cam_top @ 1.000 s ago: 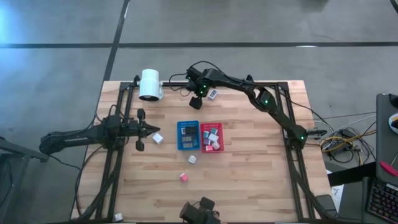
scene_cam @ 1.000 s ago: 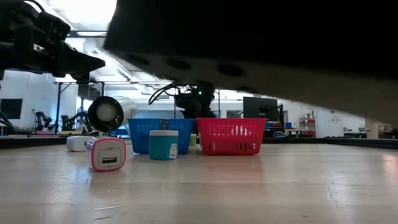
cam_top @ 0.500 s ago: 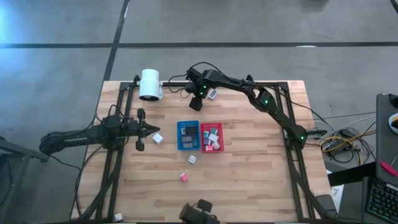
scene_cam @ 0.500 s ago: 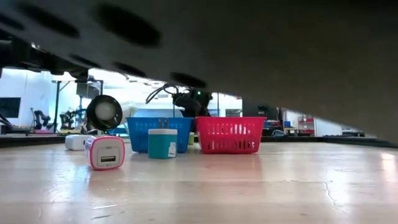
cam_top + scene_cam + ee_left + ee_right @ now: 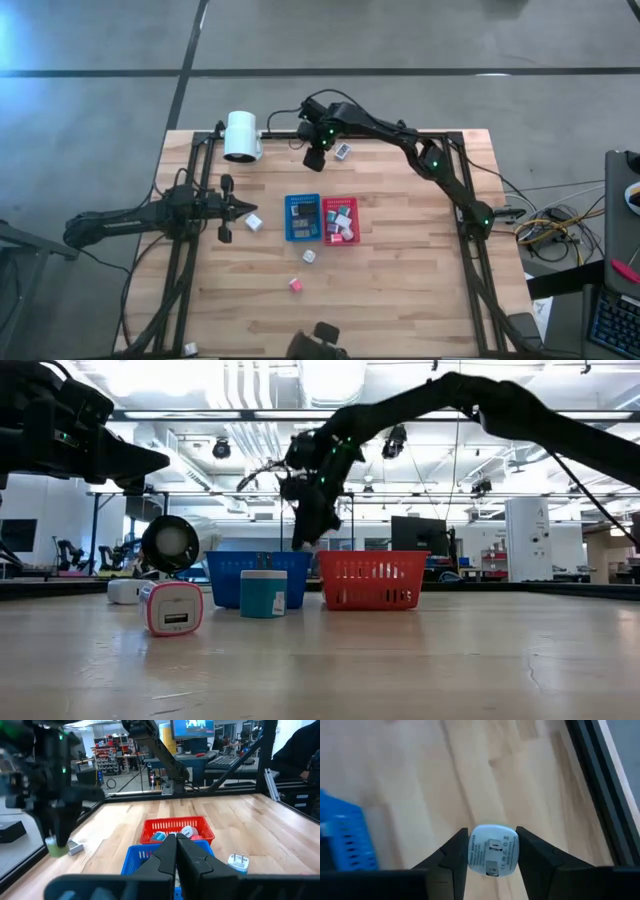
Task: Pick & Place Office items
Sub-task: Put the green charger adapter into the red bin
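Note:
My right gripper (image 5: 314,160) hangs over the table's far side, shut on a small pale green-white cube (image 5: 492,851), which also shows in the left wrist view (image 5: 57,847). A grey item (image 5: 342,150) lies on the table beside it. The blue tray (image 5: 302,217) and the red tray (image 5: 340,220) stand mid-table with small items in them. A white cube (image 5: 309,256) and a pink one (image 5: 295,285) rest on the near table. My left gripper (image 5: 245,208) waits shut at the left, next to a white cube (image 5: 254,222). My right gripper pinches the pale cube between its two fingers (image 5: 454,855), on two opposite sides (image 5: 472,852). The fingers slant down from above. The cube's printed face points back at the wrist, and the cube hangs clear of the table.
A big white cylinder (image 5: 241,136) lies at the far left of the table. In the low view a pink-rimmed cube (image 5: 170,607), a teal cube (image 5: 263,592) and a white one (image 5: 125,590) stand before the trays. Black frame rails (image 5: 470,200) run along both sides.
My right gripper has risen from the table's far side, with the pale cube between its fingers lifted clear. The grey item beside it has stayed on the table.

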Tool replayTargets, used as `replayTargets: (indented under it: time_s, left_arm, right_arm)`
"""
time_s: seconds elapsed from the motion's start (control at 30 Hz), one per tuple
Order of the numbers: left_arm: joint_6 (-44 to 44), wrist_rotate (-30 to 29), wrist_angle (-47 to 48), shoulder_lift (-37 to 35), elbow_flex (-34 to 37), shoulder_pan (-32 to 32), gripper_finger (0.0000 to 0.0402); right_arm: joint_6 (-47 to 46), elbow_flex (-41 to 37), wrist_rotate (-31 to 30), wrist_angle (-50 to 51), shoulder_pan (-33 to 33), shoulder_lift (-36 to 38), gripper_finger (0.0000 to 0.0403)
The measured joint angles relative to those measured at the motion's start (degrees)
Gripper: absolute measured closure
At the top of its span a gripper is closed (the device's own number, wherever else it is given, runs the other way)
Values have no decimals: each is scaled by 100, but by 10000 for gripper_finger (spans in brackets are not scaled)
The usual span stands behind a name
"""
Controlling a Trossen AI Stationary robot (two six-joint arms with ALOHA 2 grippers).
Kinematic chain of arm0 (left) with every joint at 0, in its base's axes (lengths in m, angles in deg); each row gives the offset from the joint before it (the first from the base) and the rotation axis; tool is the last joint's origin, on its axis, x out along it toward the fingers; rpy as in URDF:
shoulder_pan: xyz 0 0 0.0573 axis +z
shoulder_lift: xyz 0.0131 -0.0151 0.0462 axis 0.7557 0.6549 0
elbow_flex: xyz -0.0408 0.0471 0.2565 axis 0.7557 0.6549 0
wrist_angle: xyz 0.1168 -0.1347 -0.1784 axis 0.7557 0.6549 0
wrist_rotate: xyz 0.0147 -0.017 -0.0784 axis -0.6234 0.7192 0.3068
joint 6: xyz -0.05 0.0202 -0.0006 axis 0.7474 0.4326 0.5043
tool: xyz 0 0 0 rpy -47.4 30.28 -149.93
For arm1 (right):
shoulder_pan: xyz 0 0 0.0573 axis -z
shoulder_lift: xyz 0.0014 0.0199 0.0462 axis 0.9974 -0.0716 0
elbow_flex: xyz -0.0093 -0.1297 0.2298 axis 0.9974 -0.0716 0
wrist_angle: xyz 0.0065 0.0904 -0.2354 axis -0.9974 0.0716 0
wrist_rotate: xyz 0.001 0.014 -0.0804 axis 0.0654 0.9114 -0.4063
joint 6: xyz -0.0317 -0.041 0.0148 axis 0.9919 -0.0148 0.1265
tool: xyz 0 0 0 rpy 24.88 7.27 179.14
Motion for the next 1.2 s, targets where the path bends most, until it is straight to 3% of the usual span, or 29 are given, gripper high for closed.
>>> replayTargets:
  time_s: [0.3, 0.87, 1.2]
  left_arm:
    - [79, 0, 6, 0, 1, 0, 387]
    - [280, -9, 24, 0, 1, 0, 388]
    - [304, -17, 43, 0, 1, 0, 388]
  right_arm:
    - [202, -8, 521, -56, -264, 954, 275]
    - [412, -103, 807, -306, -994, 3179, 275]
    - [356, -978, 609, -431, -1121, 5027, 275]
